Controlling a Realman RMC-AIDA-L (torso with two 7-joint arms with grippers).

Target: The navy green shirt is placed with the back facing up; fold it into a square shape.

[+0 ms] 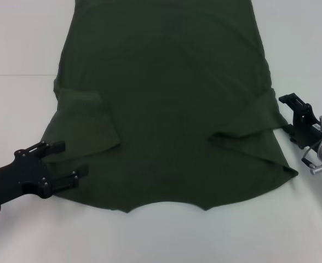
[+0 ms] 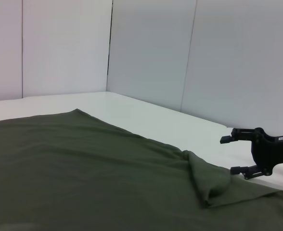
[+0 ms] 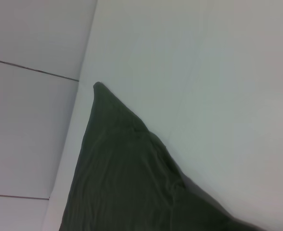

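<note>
Two grippers flank the navy green shirt (image 1: pixel 166 109), which lies spread flat on the white table (image 1: pixel 18 44) with its long axis running away from the robot and both short sleeves already turned in over the body. From the head camera, the left gripper (image 1: pixel 68 160) sits at the shirt's near left corner, its two black fingers spread, one above and one below the cloth edge beside the folded sleeve, but it is the farther of the two from a hold. The right gripper (image 1: pixel 293 101) stands just beside the shirt's right edge, level with the folded right sleeve; whether its fingers are parted I cannot tell from here.

From the left wrist, the shirt (image 2: pixel 83 173) fills the foreground as soft, matte, lightly rippled fabric with a raised fold at its far side, and beyond that fold the right gripper (image 2: pixel 232 154) shows its fingers spread, close to the cloth.

From the right wrist, only the shirt (image 3: pixel 122 183) appears, tapering to a pointed corner against the smooth table (image 3: pixel 204 96).
</note>
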